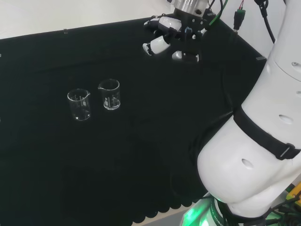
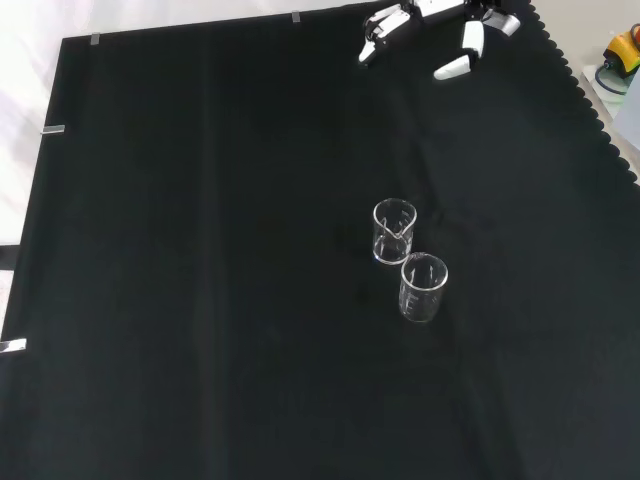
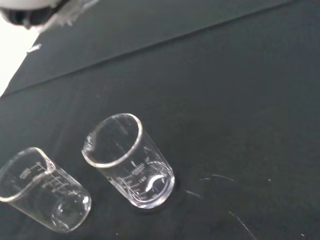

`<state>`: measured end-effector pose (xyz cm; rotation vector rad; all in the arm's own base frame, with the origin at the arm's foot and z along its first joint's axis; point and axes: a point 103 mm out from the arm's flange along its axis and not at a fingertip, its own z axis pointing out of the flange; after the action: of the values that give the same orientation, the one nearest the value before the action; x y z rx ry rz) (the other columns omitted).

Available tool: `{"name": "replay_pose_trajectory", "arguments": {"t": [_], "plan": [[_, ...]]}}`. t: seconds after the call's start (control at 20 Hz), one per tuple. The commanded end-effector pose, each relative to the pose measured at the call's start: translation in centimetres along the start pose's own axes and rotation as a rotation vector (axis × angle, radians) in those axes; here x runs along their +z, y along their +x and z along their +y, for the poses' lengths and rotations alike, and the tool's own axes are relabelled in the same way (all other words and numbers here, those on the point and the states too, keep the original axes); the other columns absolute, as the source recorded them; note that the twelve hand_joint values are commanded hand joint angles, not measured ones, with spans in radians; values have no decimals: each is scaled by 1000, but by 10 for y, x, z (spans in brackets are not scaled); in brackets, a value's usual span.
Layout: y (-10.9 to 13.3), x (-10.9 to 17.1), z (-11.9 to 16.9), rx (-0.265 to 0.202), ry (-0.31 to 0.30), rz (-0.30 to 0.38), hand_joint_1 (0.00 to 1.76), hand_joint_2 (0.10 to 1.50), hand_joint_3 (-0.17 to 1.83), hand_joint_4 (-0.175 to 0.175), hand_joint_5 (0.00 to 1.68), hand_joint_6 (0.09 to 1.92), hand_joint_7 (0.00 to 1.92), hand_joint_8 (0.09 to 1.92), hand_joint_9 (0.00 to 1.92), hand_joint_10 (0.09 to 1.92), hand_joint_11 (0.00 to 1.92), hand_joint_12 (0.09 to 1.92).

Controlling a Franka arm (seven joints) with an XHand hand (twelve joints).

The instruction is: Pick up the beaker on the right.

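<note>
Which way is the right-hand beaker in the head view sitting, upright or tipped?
Upright. The beaker stands on its base on the black cloth, rim up, beside the other beaker; the front view agrees.

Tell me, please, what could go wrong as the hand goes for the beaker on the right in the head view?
The target beaker stands close beside the other beaker, so fingers closing round it might knock the neighbour over. Both are clear glass on black cloth, so the rim is easily misjudged. The hand hangs well off, leaving a long approach.

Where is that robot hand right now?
In the head view, the hand hangs above the cloth's far edge, up and to the right of the two glass beakers, touching neither.
</note>
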<state>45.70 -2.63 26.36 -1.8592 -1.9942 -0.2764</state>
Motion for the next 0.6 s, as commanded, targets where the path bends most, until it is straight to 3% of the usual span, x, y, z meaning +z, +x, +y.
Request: {"name": "replay_pose_trajectory", "arguments": {"t": [0.05, 0.35, 0.6], "plan": [[2, 46, 25, -93, 41, 111, 747, 468, 1189, -26, 292, 87, 211, 523, 337, 626, 0, 1317], [-1, 57, 29, -111, 74, 109, 743, 459, 1186, -28, 293, 87, 213, 525, 337, 626, 0, 1317], [-3, 65, 32, -121, 75, 159, 734, 451, 1182, -30, 291, 87, 213, 526, 337, 625, 0, 1315]]}}
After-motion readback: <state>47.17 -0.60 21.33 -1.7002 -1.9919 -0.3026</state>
